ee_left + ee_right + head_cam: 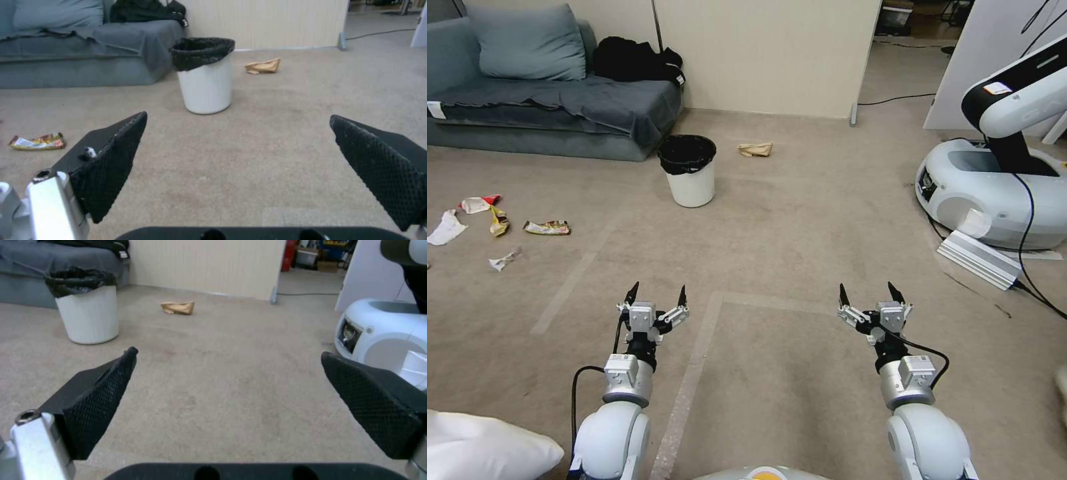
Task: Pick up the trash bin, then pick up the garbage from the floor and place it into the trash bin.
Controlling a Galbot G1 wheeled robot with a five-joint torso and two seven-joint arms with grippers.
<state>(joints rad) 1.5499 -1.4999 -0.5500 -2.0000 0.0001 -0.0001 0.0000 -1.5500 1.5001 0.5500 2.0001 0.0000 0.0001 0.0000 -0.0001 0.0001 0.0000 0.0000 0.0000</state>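
- Near: left gripper [654, 296] and right gripper [870, 295] hang over bare carpet [774, 373], jaws spread, holding nothing.
- Middle left: the garbage [547, 228] lies scattered.
- Far: the trash bin [690, 171] stands upright by the sofa [547, 107]; approach squarely and grip its rim.

Beige carpet [800, 220] (worn), grey sofa [547, 113]

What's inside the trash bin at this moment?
The trash bin shows a black bag liner folded over its rim. Its interior looks dark; whether any garbage lies at the bottom cannot be seen.
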